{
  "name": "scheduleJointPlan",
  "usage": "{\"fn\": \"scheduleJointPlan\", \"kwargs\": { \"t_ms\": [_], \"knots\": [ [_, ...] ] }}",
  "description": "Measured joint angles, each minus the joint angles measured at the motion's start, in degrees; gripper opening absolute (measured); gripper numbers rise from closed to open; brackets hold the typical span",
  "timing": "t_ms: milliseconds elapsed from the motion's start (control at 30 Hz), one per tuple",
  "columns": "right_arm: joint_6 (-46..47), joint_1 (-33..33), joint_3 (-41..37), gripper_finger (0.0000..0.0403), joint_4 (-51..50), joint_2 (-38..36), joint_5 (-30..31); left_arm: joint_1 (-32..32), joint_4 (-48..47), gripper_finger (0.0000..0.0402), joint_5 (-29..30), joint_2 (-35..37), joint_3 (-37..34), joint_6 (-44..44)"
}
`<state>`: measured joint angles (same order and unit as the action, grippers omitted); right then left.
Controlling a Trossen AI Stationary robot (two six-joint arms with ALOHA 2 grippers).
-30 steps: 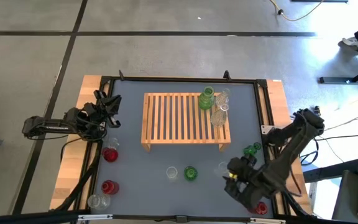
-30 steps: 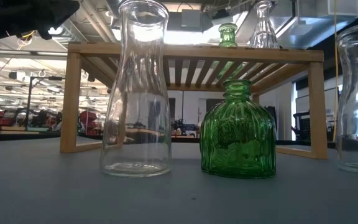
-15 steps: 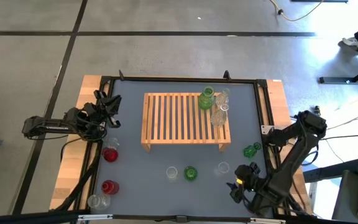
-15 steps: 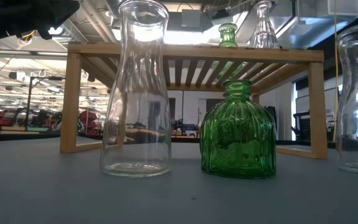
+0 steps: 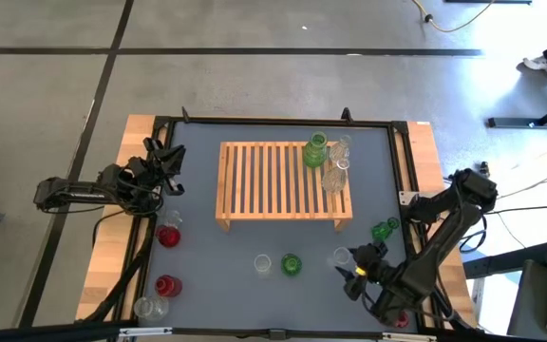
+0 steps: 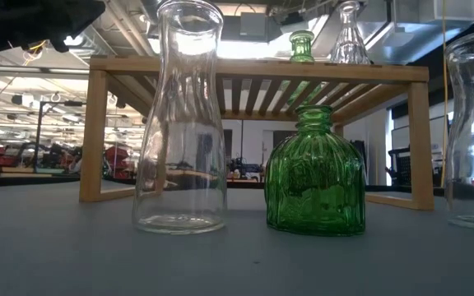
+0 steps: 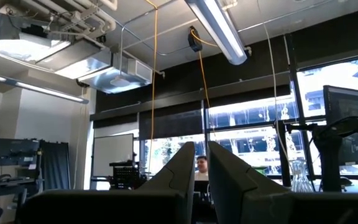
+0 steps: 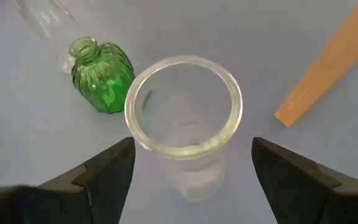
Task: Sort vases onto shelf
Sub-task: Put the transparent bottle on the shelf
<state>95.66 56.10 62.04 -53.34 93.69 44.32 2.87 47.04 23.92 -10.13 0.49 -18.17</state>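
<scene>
The right pincer point(image 5: 348, 267) sits low over the front right part of the tabletop point(image 5: 198, 237), its fingers point(image 8: 101, 171) spread wide on either side of a clear vase point(image 8: 185, 124) that stands upright between them. The fingers flank the glass without visibly touching it. From the wrist view you look straight down into its round mouth, with a ribbed green vase point(image 8: 101, 67) just beyond and a leg of the shelf point(image 8: 328, 68) off to one side.

The left pincer point(image 5: 174, 161) waits at the left edge of the tabletop, closed with nothing in it, its fingers point(image 7: 185, 168) pressed together and pointing out into the room.

The shelf point(image 5: 273, 180) stands in the middle toward the back edge. On its right end are a green vase point(image 5: 315, 149) and two clear ones point(image 5: 336, 166) close together.

Near the front edge, a clear carafe point(image 6: 181, 115) and the ribbed green vase stand side by side. Another green vase point(image 5: 383, 229) is near the right edge. Two red vases point(image 5: 168, 236) are along the left side, with a clear one point(image 5: 146, 307) at the front left corner.
</scene>
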Motion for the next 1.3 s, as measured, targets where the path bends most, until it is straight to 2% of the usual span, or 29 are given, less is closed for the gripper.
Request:
{"fn": "scheduleJointPlan", "kwargs": {
  "t_ms": [233,367,467,700,967,1167,1300],
  "knots": [
    [-1.0,-1.1,0.0,0.0310,0.3,2.9,3.3,0.0,0.0,0.0037,0.0,0.0,0.0,0.0],
    [-1.6,-1.5,0.0,0.0293,0.5,3.3,6.0,0.0,0.0,0.0037,0.0,0.0,0.0,0.0],
    [-1.6,-1.4,0.0,0.0260,0.5,3.5,6.2,0.0,0.0,0.0037,0.0,0.0,0.0,0.0],
    [-1.7,-1.4,0.0,0.0142,-0.3,3.5,6.3,0.0,0.0,0.0037,0.0,0.0,0.0,0.0],
    [-1.7,-1.4,1.7,0.0140,-3.4,2.2,5.9,0.0,0.0,0.0037,0.0,0.0,0.0,0.0],
    [-1.6,-2.6,10.4,0.0154,-14.8,2.1,6.7,0.0,0.0,0.0037,0.0,0.0,0.0,0.0],
    [-2.1,-4.8,16.8,0.0147,-22.2,2.0,6.7,0.0,0.0,0.0037,0.0,0.0,0.0,0.0]
  ]
}}
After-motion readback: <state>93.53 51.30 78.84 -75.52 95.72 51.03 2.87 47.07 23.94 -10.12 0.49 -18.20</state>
